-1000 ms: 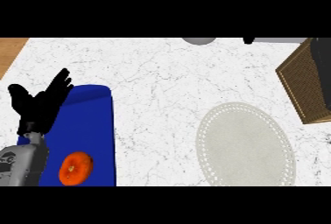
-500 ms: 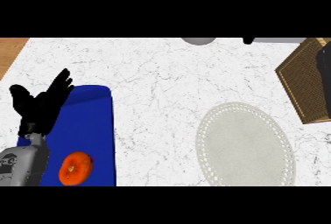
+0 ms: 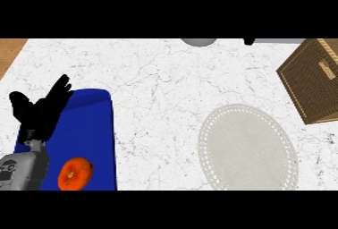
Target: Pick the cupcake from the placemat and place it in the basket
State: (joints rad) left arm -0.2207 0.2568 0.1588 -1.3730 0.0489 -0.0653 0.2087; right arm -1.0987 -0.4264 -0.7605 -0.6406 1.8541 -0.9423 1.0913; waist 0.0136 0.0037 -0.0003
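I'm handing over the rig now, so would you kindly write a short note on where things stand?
Left hand: open, fingers up, over the blue board, holding nothing.
Right hand: not in view.
The orange fruit sits on the board's near end, just beside the left forearm.
The wicker basket is at the counter's far right; a pale oval mat lies between.
Done: the cupcake is off the placemat, and the right hand has withdrawn from the basket. Left: nothing more to carry.

A white, grey-veined marble tabletop [image 3: 165, 80] carries a blue board [image 3: 89, 134], an orange fruit [image 3: 74, 173] and a pale placemat [image 3: 247, 145] (dotted rim), beside a brown woven basket [image 3: 317, 85].
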